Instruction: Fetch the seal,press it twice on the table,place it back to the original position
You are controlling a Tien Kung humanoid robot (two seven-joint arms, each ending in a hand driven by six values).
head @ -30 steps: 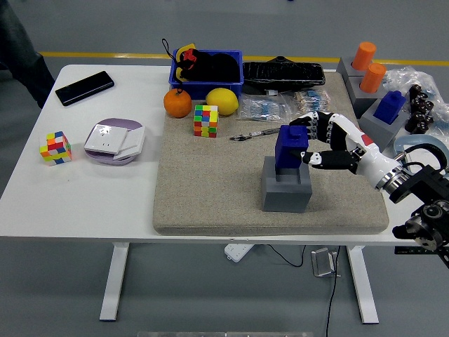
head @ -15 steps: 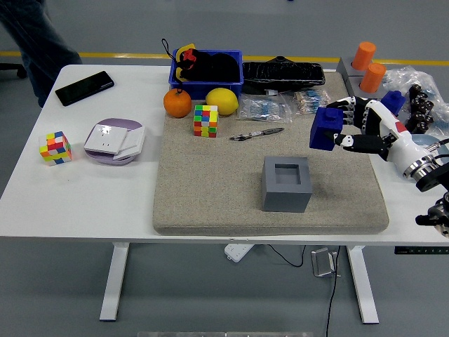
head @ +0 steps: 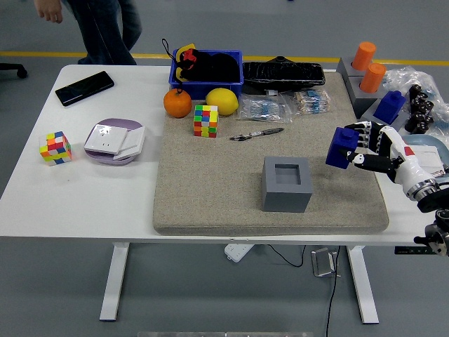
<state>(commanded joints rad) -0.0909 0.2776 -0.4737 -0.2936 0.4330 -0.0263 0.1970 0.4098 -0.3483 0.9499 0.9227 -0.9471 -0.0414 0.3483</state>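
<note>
Right hand (head: 372,149) grips blue seal (head: 342,148); its underside seemingly hidden.

You can't see the right hand's (head: 372,151) palm side; the seal (head: 343,148) covers its fingertips. Right of the seal, the arm runs off the frame's edge. Far beyond the seal, the person (head: 98,24) is cropped at the top.

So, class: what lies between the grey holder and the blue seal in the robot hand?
Head view: only bare beige mat separates the grey holder from the blue seal held by the right robot hand.
</note>
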